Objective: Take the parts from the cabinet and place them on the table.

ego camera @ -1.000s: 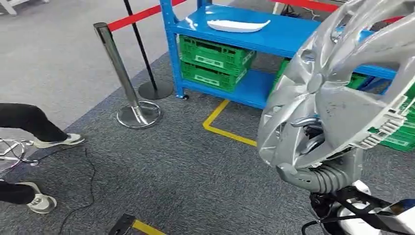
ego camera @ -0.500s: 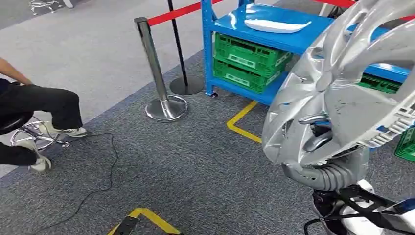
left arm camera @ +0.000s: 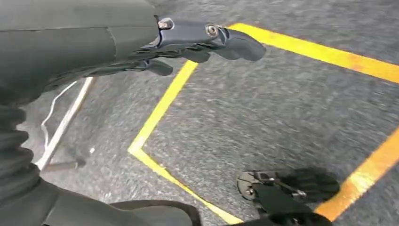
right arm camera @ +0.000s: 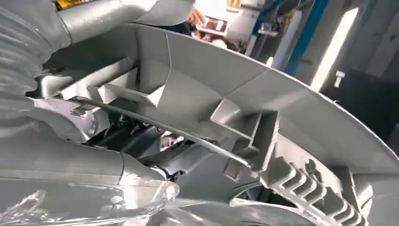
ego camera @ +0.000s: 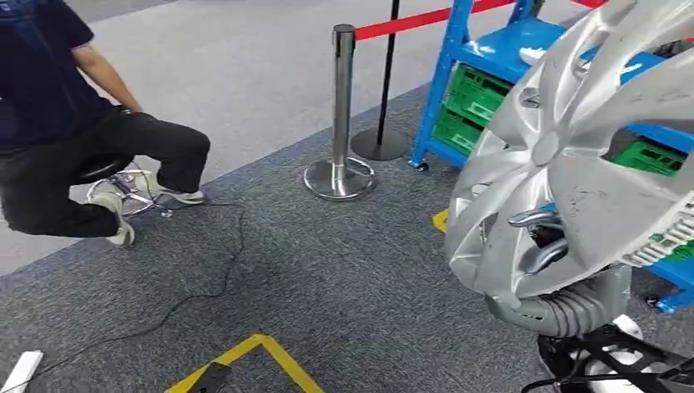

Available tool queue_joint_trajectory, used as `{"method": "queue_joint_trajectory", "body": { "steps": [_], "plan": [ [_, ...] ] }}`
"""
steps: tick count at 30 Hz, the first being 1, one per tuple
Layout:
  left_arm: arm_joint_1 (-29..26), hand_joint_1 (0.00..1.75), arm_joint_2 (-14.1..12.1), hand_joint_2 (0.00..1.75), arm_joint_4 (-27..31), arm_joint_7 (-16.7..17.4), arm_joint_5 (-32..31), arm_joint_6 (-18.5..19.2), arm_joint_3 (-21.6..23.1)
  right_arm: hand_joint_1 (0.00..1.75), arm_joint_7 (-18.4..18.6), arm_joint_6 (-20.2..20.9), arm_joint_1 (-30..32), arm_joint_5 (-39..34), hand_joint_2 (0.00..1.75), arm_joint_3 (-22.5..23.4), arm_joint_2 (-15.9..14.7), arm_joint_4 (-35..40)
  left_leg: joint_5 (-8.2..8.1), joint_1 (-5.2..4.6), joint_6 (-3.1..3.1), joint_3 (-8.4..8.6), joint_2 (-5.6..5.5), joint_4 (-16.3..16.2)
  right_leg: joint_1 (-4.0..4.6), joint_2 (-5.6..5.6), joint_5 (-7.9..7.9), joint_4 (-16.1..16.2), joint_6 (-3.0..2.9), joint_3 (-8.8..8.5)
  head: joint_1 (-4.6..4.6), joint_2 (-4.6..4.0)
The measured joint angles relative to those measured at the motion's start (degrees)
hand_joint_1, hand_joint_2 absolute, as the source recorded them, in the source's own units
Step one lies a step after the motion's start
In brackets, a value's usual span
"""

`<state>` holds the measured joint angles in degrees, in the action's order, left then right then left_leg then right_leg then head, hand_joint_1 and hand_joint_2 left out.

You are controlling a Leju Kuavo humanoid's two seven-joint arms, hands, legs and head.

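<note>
A large silver wheel cover (ego camera: pixel 573 139) is held up in front of me at the right of the head view, and my right hand (ego camera: pixel 538 239) grips it with fingers hooked through its openings. The right wrist view looks at the ribbed back of the wheel cover (right arm camera: pixel 263 108) close behind that right hand (right arm camera: pixel 70 155). The blue cabinet (ego camera: pixel 499 41) stands at the back right, with a white part (ego camera: pixel 536 56) on its shelf, mostly hidden by the cover. My left hand (left arm camera: pixel 188 42) hangs over the carpet with fingers stretched out and nothing in it.
Green crates (ego camera: pixel 475 102) fill the cabinet's lower shelves. A chrome stanchion (ego camera: pixel 341 115) with a red belt stands left of it. A person (ego camera: pixel 74 123) sits on a stool at the left. A black cable (ego camera: pixel 221 262) and yellow tape (ego camera: pixel 262 352) lie on the grey carpet.
The camera has swung left: the cabinet and stanchion slid right in the picture and the seated person came into view. The wheel cover stays in my right hand.
</note>
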<state>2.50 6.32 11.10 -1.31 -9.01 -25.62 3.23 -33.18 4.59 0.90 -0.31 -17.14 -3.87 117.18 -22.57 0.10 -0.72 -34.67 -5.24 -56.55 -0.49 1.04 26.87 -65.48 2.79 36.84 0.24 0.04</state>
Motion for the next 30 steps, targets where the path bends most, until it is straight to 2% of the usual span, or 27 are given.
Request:
{"method": "queue_joint_trajectory", "body": {
  "steps": [1, 2, 4, 5, 6, 7, 8, 9, 10, 11, 12, 13, 14, 15, 16, 17, 18, 21, 22, 23, 24, 25, 27, 28, 29, 30],
  "plan": [
    [0.0, 0.0, 0.0, 1.75, 0.0, 0.0, -0.1, 0.3, 0.0, 1.75, 0.0, 0.0, 0.0, 0.0, 1.75, 0.1, 0.0, 0.1, -0.01, 0.07, 0.15, -0.01, -0.79, -0.1, -0.33, 2.12, -1.94, 4.6, 0.06, -2.14, 0.0, 0.0],
    [0.1, 0.0, 0.0, 1.75, 0.0, 0.0, -0.2, 0.6, 0.0, 1.75, -0.2, 0.0, 0.1, 0.0, 1.75, 0.2, 0.0, 0.2, 0.0, -0.26, 0.58, -0.44, -1.49, -0.4, -0.87, 4.98, -1.12, 6.4, 0.01, -2.92, 0.0, 0.0],
    [0.1, 0.0, -0.1, 1.75, 0.0, 0.1, -0.2, 1.5, 0.2, 1.75, -0.6, 0.0, 0.4, -0.4, 1.75, 0.6, 0.0, 0.3, 0.48, 0.24, 1.32, -1.18, -2.64, -0.3, -0.57, 3.94, -0.89, 6.6, -0.31, -3.21, -0.04, 0.0],
    [-0.2, 0.0, -0.1, 1.75, 0.0, 0.2, -0.2, 1.6, 0.2, 1.75, -0.7, 0.0, 0.4, -0.6, 1.75, 0.7, 0.0, 0.3, 0.7, 0.45, 1.69, -1.25, -3.27, -0.1, -0.32, 3.5, -0.92, 6.4, -0.67, -3.19, -0.09, 0.0],
    [-0.4, 0.0, -0.1, 1.75, 0.0, 0.3, -0.1, 1.9, 0.2, 1.75, -0.8, 0.0, 0.4, -0.7, 1.75, 0.9, 0.0, 0.3, 0.69, 0.45, 2.08, -1.34, -3.97, -0.1, -0.57, 2.66, -1.19, 6.9, -1.17, -3.43, -0.09, 0.0],
    [-0.6, 0.0, -0.2, 1.75, -0.1, 0.3, -0.1, 1.9, 0.2, 1.75, -0.8, 0.0, 0.4, -0.8, 1.75, 1.0, 0.0, 0.3, 0.12, 0.2, 2.16, -1.54, -1.37, -0.8, -0.58, 1.79, -1.32, 7.2, -1.48, -3.7, -0.11, 0.0],
    [-0.5, 0.0, -0.1, 1.75, -0.1, 0.3, -0.1, 2.1, 0.2, 1.75, -0.9, 0.0, 0.5, -1.0, 1.75, 1.2, 0.0, 0.3, -1.54, -0.11, 2.43, -2.66, 1.71, -3.0, -0.53, 1.13, -1.3, 7.2, -1.82, -3.81, -0.83, 0.0],
    [-0.3, 0.0, -0.1, 1.75, -0.1, 0.3, -0.1, 2.1, 0.3, 1.75, -1.0, -0.1, 0.5, -1.0, 1.75, 1.4, 0.0, 0.3, -3.71, -0.09, 2.61, -4.58, 3.23, -6.9, -0.34, 0.29, -1.27, 7.2, -2.05, -3.8, -0.85, 0.0],
    [-0.2, 0.0, 0.0, 1.75, -0.1, 0.3, 0.0, 2.3, 0.3, 1.75, -1.0, -0.1, 0.5, -1.0, 1.75, 1.6, 0.0, 0.3, -5.82, 0.01, 2.7, -6.77, 4.07, -11.5, -0.2, -0.64, -1.19, 7.2, -2.21, -3.8, -0.85, 0.0],
    [-0.1, 0.0, 0.0, 1.75, -0.1, 0.3, 0.0, 2.4, 0.3, 1.75, -1.1, 0.0, 0.5, -1.0, 1.75, 1.7, 0.0, 0.3, -7.39, 0.02, 2.77, -8.79, 4.45, -15.8, -0.11, -1.58, -1.11, 7.2, -2.31, -3.8, -0.87, 0.0],
    [-0.1, 0.0, 0.0, 1.75, -0.1, 0.2, 0.1, 2.5, 0.3, 1.75, -1.1, 0.0, 0.5, -1.0, 1.75, 1.7, 0.0, 0.3, -7.53, 0.04, 2.77, -9.7, 4.52, -17.7, -0.05, -2.46, -1.04, 7.2, -2.4, -3.86, -0.85, 0.0],
    [-0.2, 0.0, 0.0, 1.75, -0.1, 0.0, 0.1, 2.5, 0.3, 1.75, -1.1, 0.0, 0.5, -1.0, 1.75, 1.7, 0.0, 0.3, -6.47, 0.05, 2.74, -9.21, 4.53, -17.0, -0.01, -3.23, -1.0, 7.2, -2.39, -3.92, -0.89, 0.0],
    [-0.2, 0.0, 0.0, 1.75, -0.1, -0.1, 0.1, 2.5, 0.3, 1.75, -1.2, 0.1, 0.5, -1.0, 1.75, 1.8, 0.0, 0.3, -4.44, 0.03, 2.61, -7.65, 4.62, -14.0, 0.02, -4.03, -0.94, 7.2, -2.3, -3.99, -0.88, 0.0],
    [-0.2, 0.0, 0.0, 1.75, -0.1, -0.2, 0.1, 2.5, 0.3, 1.75, -1.2, 0.1, 0.5, -1.0, 1.75, 1.8, 0.0, 0.3, -2.27, -0.01, 2.45, -5.29, 4.94, -9.7, 0.07, -4.74, -0.87, 7.2, -2.19, -4.09, -0.85, 0.0],
    [-0.2, 0.0, 0.0, 1.75, -0.1, -0.4, 0.1, 2.5, 0.3, 1.75, -1.2, 0.2, 0.4, -1.0, 1.75, 1.9, 0.0, 0.3, -0.45, -0.13, 2.18, -2.62, 6.3, -5.2, 0.08, -5.43, -0.73, 7.2, -2.01, -4.27, -0.87, 0.0],
    [-0.1, 0.0, 0.0, 1.75, -0.1, -0.6, 0.2, 2.4, 0.3, 1.75, -1.3, 0.2, 0.4, -0.9, 1.75, 2.0, 0.0, 0.3, -0.01, -0.52, 1.94, -0.56, 9.61, -2.1, 0.53, -5.95, -0.47, 7.1, -1.66, -4.26, -0.9, 0.0],
    [0.2, 0.0, 0.0, 1.75, -0.1, -0.9, 0.2, 2.3, 0.3, 1.75, -1.4, 0.2, 0.4, -0.9, 1.75, 2.1, 0.0, 0.4, -0.74, -0.83, 1.44, -0.28, 9.21, -0.4, 0.81, -6.57, -0.23, 6.8, -1.39, -4.08, -0.94, 0.0],
    [0.2, 0.0, -0.2, 1.75, -0.1, -2.6, 0.4, 2.3, 0.3, 1.75, -1.9, 0.2, 0.5, -0.3, 1.75, 2.3, 0.0, 0.4, -0.63, -1.08, 0.61, -0.79, 7.57, -0.8, 0.66, -8.34, -0.26, 7.2, -0.72, -4.59, -0.66, 0.0],
    [0.2, 0.0, -0.3, 1.75, -0.1, -3.0, 0.4, 2.4, 0.3, 1.75, -2.0, 0.2, 0.6, -0.2, 1.75, 2.2, 0.0, 0.5, -0.42, -0.88, 0.16, -0.54, 6.74, -0.3, 0.63, -9.01, 0.09, 7.2, -0.3, -4.94, -0.85, 0.0],
    [0.0, 0.0, -0.3, 1.75, -0.1, -3.1, 0.5, 2.6, 0.3, 1.75, -2.1, 0.2, 0.7, 0.0, 1.75, 2.2, 0.0, 0.7, -0.33, -0.47, 0.0, -0.28, 6.17, -0.2, 0.31, -6.96, 0.77, 6.7, 0.14, -4.58, -0.57, 0.0],
    [0.1, 0.0, -0.4, 1.75, -0.1, -3.2, 0.6, 2.7, 0.3, 1.75, -2.2, 0.2, 0.8, 0.1, 1.75, 2.2, 0.0, 0.9, -0.38, -0.33, -0.13, -0.22, 5.6, -0.2, 0.33, -3.81, 2.36, 4.1, 0.29, -3.65, -0.4, 0.0],
    [0.3, 0.0, -0.4, 1.75, -0.1, -3.2, 0.6, 2.8, 0.3, 1.75, -2.3, 0.2, 1.0, 0.2, 1.75, 2.2, 0.0, 1.0, -0.28, -0.3, -0.37, -0.26, 4.96, -0.2, 0.31, -2.37, 4.52, -0.5, 0.36, -1.36, -0.13, 0.0],
    [0.6, 0.0, -0.4, 1.75, -0.1, -3.1, 0.5, 3.0, 0.3, 1.75, -2.4, 0.1, 1.5, 0.4, 1.75, 2.1, 0.0, 1.0, -0.28, -0.31, -0.47, -0.29, 3.43, -0.2, 0.34, -1.35, 7.45, -8.9, 0.4, 3.14, -0.15, 0.0],
    [0.6, 0.0, -0.5, 1.75, -0.1, -2.9, 0.4, 3.1, 0.2, 1.75, -2.4, 0.1, 1.7, 0.5, 1.75, 2.0, 0.0, 1.0, -0.28, -0.32, -0.46, -0.26, 2.6, -0.3, 0.35, -1.21, 7.19, -10.4, 0.35, 4.26, -0.11, 0.0],
    [0.5, 0.0, -0.5, 1.75, -0.1, -2.7, 0.3, 3.1, 0.2, 1.75, -2.4, 0.1, 1.9, 0.5, 1.75, 2.0, 0.0, 1.0, -0.28, -0.31, -0.46, -0.2, 1.76, -0.3, 0.34, -1.16, 5.65, -9.1, 0.26, 4.01, -0.15, 0.0],
    [0.5, 0.0, -0.5, 1.75, -0.1, -2.5, 0.2, 3.2, 0.2, 1.75, -2.4, 0.0, 2.0, 0.5, 1.75, 2.0, 0.0, 1.0, -0.27, -0.26, -0.43, -0.16, 0.89, -0.3, 0.28, -1.0, 3.2, -5.7, 0.11, 2.61, -0.13, 0.0]
  ]
}}
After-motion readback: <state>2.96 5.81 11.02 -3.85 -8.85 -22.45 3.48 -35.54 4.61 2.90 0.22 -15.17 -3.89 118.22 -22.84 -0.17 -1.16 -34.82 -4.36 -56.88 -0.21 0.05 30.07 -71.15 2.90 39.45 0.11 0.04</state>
